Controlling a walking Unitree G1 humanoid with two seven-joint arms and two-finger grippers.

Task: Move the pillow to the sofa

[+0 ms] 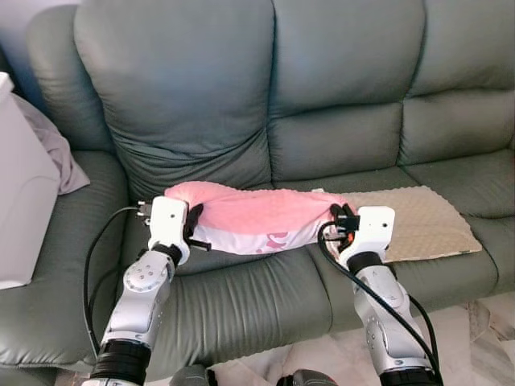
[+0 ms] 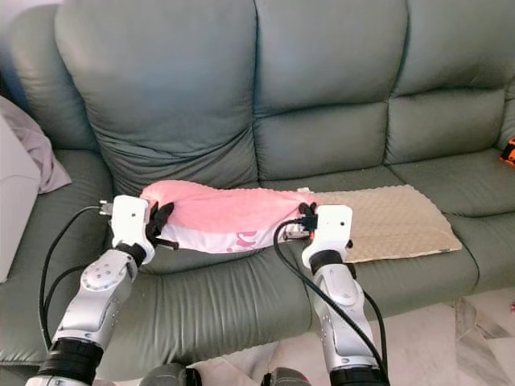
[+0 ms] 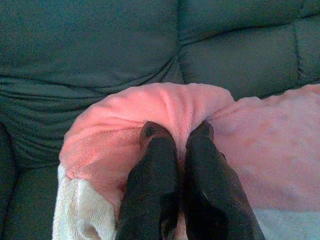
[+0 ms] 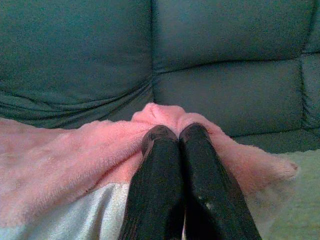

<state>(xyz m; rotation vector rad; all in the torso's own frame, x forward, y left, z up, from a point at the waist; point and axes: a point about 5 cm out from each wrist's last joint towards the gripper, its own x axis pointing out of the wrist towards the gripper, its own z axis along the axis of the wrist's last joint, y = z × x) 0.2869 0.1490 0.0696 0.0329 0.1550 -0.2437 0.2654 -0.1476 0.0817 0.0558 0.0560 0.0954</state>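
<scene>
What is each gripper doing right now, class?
Left gripper: closed, pinching one end of the pink pillow.
Right gripper: closed, pinching the pillow's other end.

The near underside of the pink pillow is hidden, so whether it rests on the seat of the sofa cannot be told. The tips of the left gripper and of the right gripper are sunk into pink fluff. The left end of the tan mat is covered by the pillow. A white thing at the far left is cut off by the edge. A small orange thing at the right edge is cut off too, and too small to tell.
</scene>
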